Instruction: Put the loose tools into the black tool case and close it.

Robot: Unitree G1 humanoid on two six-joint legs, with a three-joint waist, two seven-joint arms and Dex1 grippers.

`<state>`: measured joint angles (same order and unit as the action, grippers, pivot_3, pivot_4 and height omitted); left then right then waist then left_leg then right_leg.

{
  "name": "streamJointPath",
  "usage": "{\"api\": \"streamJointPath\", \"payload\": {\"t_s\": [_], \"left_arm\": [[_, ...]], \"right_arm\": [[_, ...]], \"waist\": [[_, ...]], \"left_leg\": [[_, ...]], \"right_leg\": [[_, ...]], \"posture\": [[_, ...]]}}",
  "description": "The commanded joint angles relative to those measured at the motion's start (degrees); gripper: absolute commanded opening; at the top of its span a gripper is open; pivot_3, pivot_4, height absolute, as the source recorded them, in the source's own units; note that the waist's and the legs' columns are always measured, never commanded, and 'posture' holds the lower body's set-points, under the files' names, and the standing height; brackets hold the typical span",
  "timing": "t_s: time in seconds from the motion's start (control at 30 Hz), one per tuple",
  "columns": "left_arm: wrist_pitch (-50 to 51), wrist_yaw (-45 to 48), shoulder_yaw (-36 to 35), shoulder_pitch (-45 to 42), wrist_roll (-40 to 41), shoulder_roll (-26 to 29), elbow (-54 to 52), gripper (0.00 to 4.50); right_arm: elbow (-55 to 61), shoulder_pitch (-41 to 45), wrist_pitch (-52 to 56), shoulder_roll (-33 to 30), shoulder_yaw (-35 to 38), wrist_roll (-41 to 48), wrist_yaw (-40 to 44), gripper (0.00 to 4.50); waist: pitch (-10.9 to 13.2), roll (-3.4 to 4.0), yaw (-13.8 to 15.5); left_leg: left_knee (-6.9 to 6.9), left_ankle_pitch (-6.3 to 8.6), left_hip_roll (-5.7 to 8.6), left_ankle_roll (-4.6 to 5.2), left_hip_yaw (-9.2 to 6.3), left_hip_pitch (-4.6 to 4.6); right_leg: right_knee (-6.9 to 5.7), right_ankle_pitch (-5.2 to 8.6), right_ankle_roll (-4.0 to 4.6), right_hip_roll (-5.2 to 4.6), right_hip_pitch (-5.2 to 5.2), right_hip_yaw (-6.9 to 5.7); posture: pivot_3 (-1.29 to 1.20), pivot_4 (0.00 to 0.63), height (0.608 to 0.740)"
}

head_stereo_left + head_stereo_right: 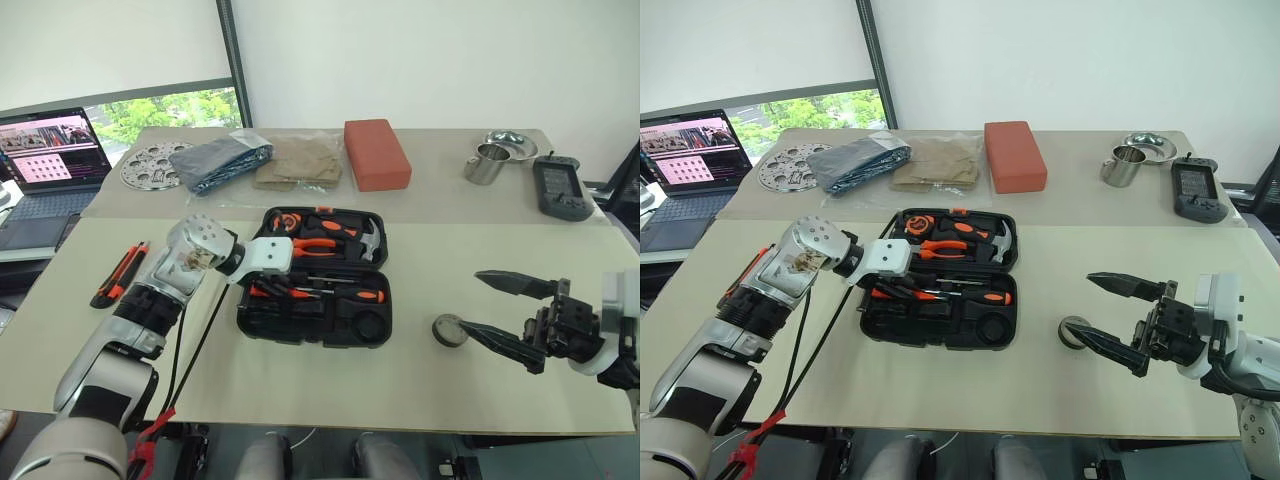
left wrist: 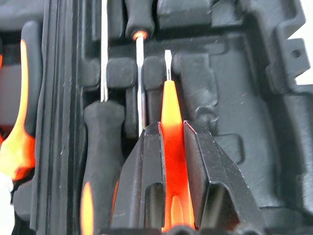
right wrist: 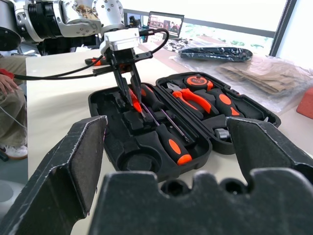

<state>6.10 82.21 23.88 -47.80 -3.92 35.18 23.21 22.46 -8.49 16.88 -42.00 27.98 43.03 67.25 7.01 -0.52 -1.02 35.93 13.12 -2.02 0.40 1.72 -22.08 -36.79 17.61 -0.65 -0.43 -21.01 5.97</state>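
Small orange screwdriver (image 2: 168, 105) gripped by left fingers (image 2: 146, 166), handle end hidden, right fingers (image 1: 495, 335) spread wide.

left gripper (image 3: 128, 93) angled downward, fingers pinched on something orange; right gripper (image 1: 497, 308) held level, fingers spread wide.

Office-like lab: laptop (image 1: 50, 150), plain tables (image 1: 420, 380).

Black tool case (image 1: 370, 318), all-orange small screwdriver (image 2: 172, 127) (shaft silver), red-orange block (image 1: 376, 153).
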Motion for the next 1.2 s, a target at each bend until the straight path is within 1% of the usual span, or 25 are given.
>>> {"api": "streamJointPath", "payload": {"t_s": [0.03,0.1,0.2,0.33,0.43,0.7,0.87,0.97,1.2], "left_arm": [[0.16,1.1,0.4,-0.69,-0.41,-0.18,-0.66,0.18],[-0.26,1.19,0.47,-0.47,-0.72,-0.38,-0.44,0.18],[1.75,2.29,-0.09,0.16,0.81,-1.15,-1.85,0.18],[0.67,1.79,0.41,0.11,-0.54,-1.49,-0.71,0.18],[2.47,1.67,-0.07,0.06,0.22,-2.37,-0.36,0.18],[1.04,0.63,1.47,1.08,-2.45,-2.36,1.95,0.18],[-0.62,-0.3,2.18,1.44,-3.61,-2.45,3.8,0.18],[-0.88,-0.72,2.52,2.15,-3.85,-2.83,4.19,0.18],[0.26,-1.02,3.01,4.28,-3.76,-3.66,5.03,0.18]], "right_arm": [[1.86,-0.07,-1.38,-0.01,1.23,1.12,-0.28,4.5],[1.89,-0.2,-1.44,0.0,1.29,1.12,-0.23,4.5],[1.86,-0.36,-1.57,0.04,1.47,1.1,-0.25,4.5],[1.82,-0.61,-1.88,0.19,1.49,1.07,-0.34,4.5],[1.81,-0.84,-2.02,0.24,1.57,1.06,-0.33,4.5],[1.88,-1.11,-1.96,0.16,1.65,1.24,-0.08,4.5],[1.71,-0.95,-1.97,0.09,1.53,1.28,-0.03,4.5],[1.57,-0.8,-2.01,0.09,1.41,1.3,0.07,4.5],[1.33,-0.59,-2.1,0.07,1.24,1.16,0.21,4.5]], "waist": [[0.0,0.01,0.01],[-0.01,0.01,0.01],[-0.01,0.02,0.09],[-0.01,0.02,0.11],[-0.01,0.02,0.16],[-0.01,0.01,0.17],[-0.02,0.03,0.11],[-0.03,0.04,0.01],[-0.09,0.12,0.02]], "left_leg": [[0.0,0.0,0.0,0.0,0.0,0.0],[0.0,0.0,0.0,0.0,0.0,0.01],[0.01,0.0,0.0,0.0,0.0,0.0],[0.02,0.0,0.01,0.0,-0.01,0.0],[0.03,0.0,0.02,0.0,-0.02,0.0],[0.04,0.0,0.04,0.01,-0.04,0.02],[0.06,0.0,0.05,0.01,-0.05,0.06],[0.06,0.0,0.04,0.0,-0.06,0.18],[0.14,0.0,0.05,0.0,-0.07,0.27]], "right_leg": [[0.0,0.0,0.0,0.0,0.0,0.0],[-0.01,0.0,0.0,0.0,0.01,0.0],[-0.01,0.0,0.0,0.0,0.01,0.0],[-0.01,0.0,0.01,0.0,0.02,0.01],[-0.01,-0.02,0.03,0.0,0.04,0.01],[-0.02,-0.02,0.04,0.0,0.08,0.03],[-0.02,0.0,0.0,0.0,0.34,0.05],[-0.02,0.14,-0.23,0.0,0.64,0.05],[-0.05,0.19,-0.31,-0.01,0.76,0.1]], "posture": [[0.0,0.15,0.74],[0.0,0.15,0.74],[0.0,0.15,0.74],[0.0,0.15,0.74],[0.0,0.15,0.74],[0.0,0.15,0.74],[0.0,0.15,0.74],[0.0,0.15,0.74],[0.0,0.15,0.74]]}}
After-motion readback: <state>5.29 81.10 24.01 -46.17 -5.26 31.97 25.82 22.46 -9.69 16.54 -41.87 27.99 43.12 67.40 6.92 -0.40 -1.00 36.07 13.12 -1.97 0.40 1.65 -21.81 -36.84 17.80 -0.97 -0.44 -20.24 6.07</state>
